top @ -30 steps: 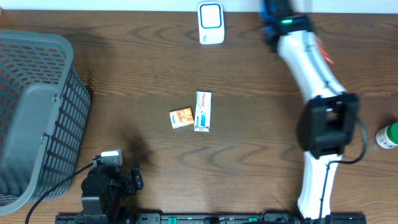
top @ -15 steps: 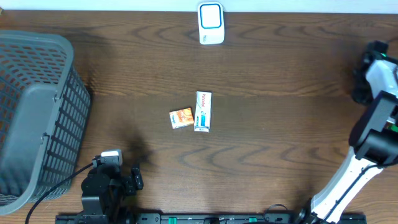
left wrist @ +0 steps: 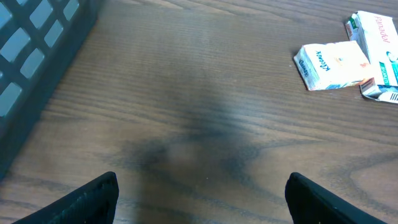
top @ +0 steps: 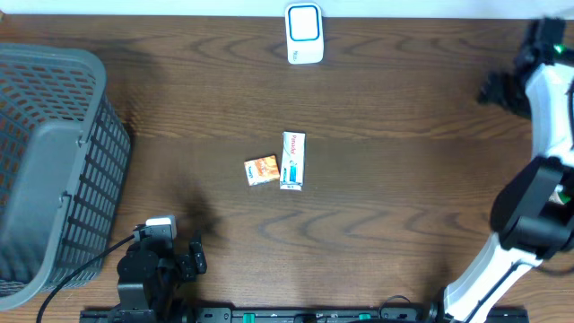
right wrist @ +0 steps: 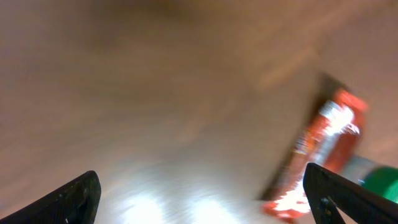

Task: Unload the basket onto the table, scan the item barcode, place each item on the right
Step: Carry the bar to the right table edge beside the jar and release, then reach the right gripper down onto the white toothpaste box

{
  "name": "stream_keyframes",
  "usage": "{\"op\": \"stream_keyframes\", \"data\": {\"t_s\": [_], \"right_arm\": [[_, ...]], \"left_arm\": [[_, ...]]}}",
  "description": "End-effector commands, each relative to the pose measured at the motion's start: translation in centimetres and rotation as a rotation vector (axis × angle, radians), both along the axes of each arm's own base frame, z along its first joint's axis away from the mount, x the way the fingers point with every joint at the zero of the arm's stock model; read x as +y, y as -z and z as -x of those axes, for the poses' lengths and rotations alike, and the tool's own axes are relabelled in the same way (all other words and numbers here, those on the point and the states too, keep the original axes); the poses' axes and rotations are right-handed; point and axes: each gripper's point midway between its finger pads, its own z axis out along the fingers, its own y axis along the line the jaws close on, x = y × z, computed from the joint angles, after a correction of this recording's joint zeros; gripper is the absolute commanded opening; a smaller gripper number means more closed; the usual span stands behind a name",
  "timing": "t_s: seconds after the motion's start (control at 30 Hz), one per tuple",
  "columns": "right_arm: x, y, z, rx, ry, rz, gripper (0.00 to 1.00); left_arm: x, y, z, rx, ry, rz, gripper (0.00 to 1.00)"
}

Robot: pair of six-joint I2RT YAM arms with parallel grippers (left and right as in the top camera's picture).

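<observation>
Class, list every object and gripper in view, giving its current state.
Left gripper: open, empty.
Right gripper: open, empty.
Grey plastic mesh basket: nothing visible inside.
White-and-blue scanner: untouched, at far edge.
White-and-blue carton: flat, untouched.
Orange tissue pack: flat, against carton.
Red packet: lying loose, blurred.

Left arm folded low, fingers apart; right arm extended far right, fingers apart.

White-blue carton lies flat just beside an orange pack, well apart from the scanner.
</observation>
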Motion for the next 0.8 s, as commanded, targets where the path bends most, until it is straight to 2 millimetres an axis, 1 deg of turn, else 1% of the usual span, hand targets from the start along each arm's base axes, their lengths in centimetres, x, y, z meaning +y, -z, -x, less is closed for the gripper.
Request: {"op": "stream_keyframes", "data": {"t_s": [0.0,0.03,0.07,0.1,0.13,0.17,0.27,0.3,0.33,0.4,0.43,0.47,0.5,0.53,0.57,0.6,0.63,0.7,0.77], "right_arm": [[9.9,-4.0,-2.1,-0.133,-0.205,-0.179,0.99],[13.6,-3.9,-2.3,-0.137,-0.286,-0.266,0.99],[16.5,-3.8,-2.1,-0.131,-0.348,-0.342,0.99],[21.8,-3.0,-1.4,-0.104,-0.454,-0.471,0.99],[23.4,-2.6,-1.2,-0.090,-0.486,-0.499,0.99],[26.4,-1.4,-0.4,-0.046,-0.513,-0.538,0.99],[31.1,1.7,1.6,0.071,-0.482,-0.580,0.99],[33.0,3.0,2.6,0.121,-0.488,-0.585,0.99],[34.4,3.8,3.3,0.153,-0.506,-0.584,0.99],[38.0,5.2,5.2,0.208,-0.578,-0.561,0.89],[39.5,5.7,6.1,0.217,-0.585,-0.514,0.83],[40.4,5.9,6.6,0.214,-0.590,-0.479,0.64],[41.1,5.9,6.9,0.207,-0.598,-0.457,0.51],[42.4,5.9,7.3,0.187,-0.612,-0.431,0.20],[43.6,5.8,7.6,0.172,-0.621,-0.428,0.10],[44.6,5.9,7.8,0.156,-0.631,-0.427,0.05],[45.6,5.8,7.9,0.135,-0.644,-0.427,0.04],[47.2,6.1,7.9,0.103,-0.646,-0.427,0.04],[48.5,6.8,7.8,0.076,-0.653,-0.417,0.03]], "left_arm": [[0.1,0.1,0.0,0.004,-0.010,0.002,0.86],[0.1,0.2,0.1,0.004,-0.010,0.002,0.86],[0.1,0.1,0.0,0.004,-0.010,0.002,0.86],[0.1,0.2,0.1,0.004,-0.010,0.002,0.86],[0.1,0.2,0.1,0.004,-0.010,0.002,0.86],[0.1,0.2,0.1,0.004,-0.010,0.001,0.86],[0.1,0.1,0.0,0.004,-0.010,0.002,0.86],[0.1,0.2,0.1,0.004,-0.010,0.002,0.86],[0.1,0.1,0.0,0.004,-0.010,0.001,0.86],[0.1,0.1,0.0,0.004,-0.010,0.002,0.86],[0.1,0.1,0.0,0.004,-0.010,0.001,0.86],[0.1,0.1,0.0,0.004,-0.010,0.002,0.86],[0.1,0.1,0.0,0.004,-0.010,0.002,0.86],[0.1,0.1,0.0,0.004,-0.010,0.002,0.86],[0.1,0.2,0.1,0.004,-0.010,0.002,0.86],[0.1,0.1,0.0,0.004,-0.010,0.002,0.86],[0.1,0.2,0.1,0.004,-0.010,0.002,0.86],[0.1,0.2,0.1,0.004,-0.010,0.002,0.86],[0.1,0.2,0.1,0.004,-0.010,0.002,0.86]]}}
